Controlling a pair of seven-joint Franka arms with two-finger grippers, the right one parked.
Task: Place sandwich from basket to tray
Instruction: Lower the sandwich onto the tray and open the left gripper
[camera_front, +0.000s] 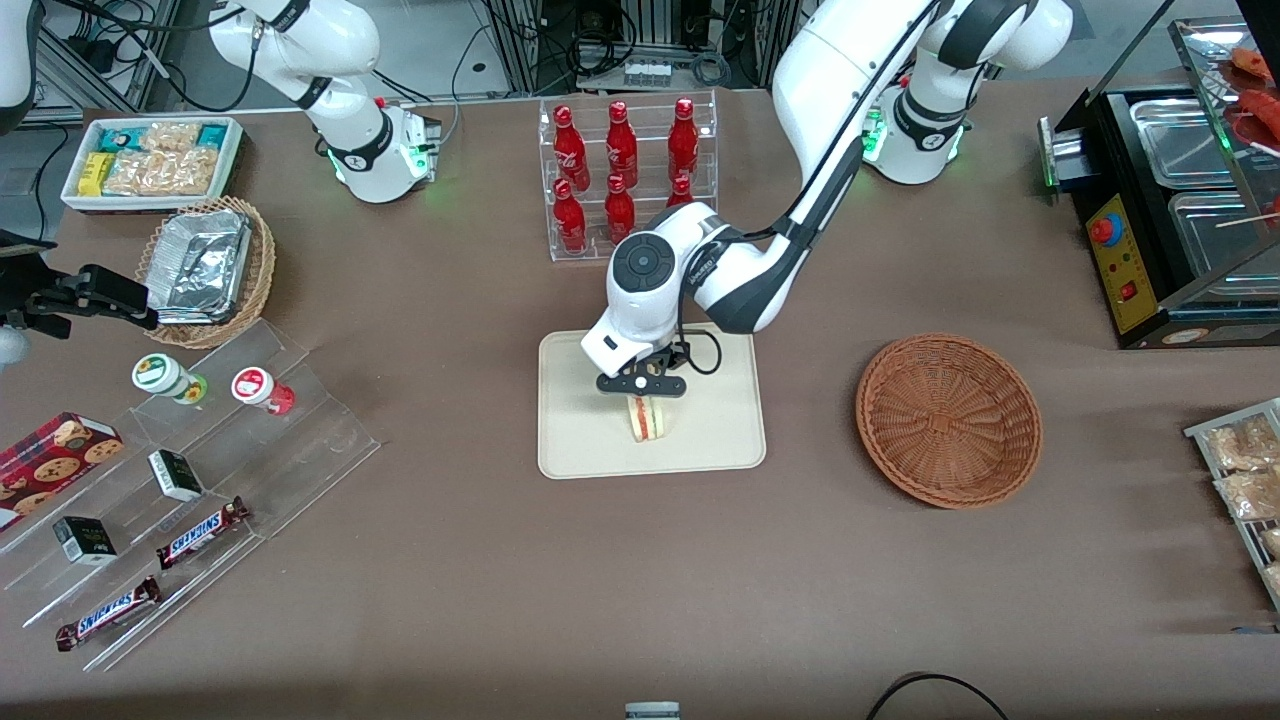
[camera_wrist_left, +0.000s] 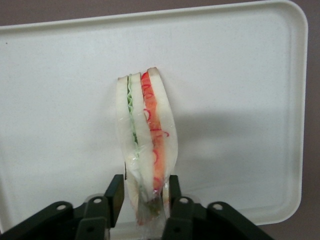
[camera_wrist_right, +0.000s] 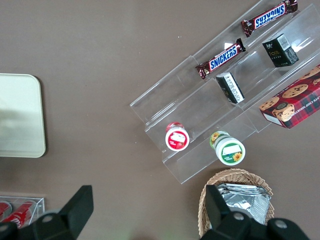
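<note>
The sandwich (camera_front: 650, 420) is a wedge of white bread with green and red filling, upright over the middle of the cream tray (camera_front: 720, 440). My left gripper (camera_front: 645, 398) hangs just above it, shut on the sandwich's upper end. In the left wrist view the two black fingers (camera_wrist_left: 116, 192) pinch the wrapped sandwich (camera_wrist_left: 147, 125) from both sides, with the gripper (camera_wrist_left: 145, 182) over the pale tray (camera_wrist_left: 240, 75). I cannot tell whether the sandwich's lower edge touches the tray. The round reddish-brown basket (camera_front: 948, 420) sits beside the tray toward the working arm's end, with nothing in it.
A clear rack of red bottles (camera_front: 625, 175) stands farther from the front camera than the tray. Toward the parked arm's end are a clear stepped stand with snack bars and cups (camera_front: 180, 480), a lighter wicker basket of foil trays (camera_front: 205, 270) and a white snack bin (camera_front: 150, 160). A black food warmer (camera_front: 1170, 210) stands at the working arm's end.
</note>
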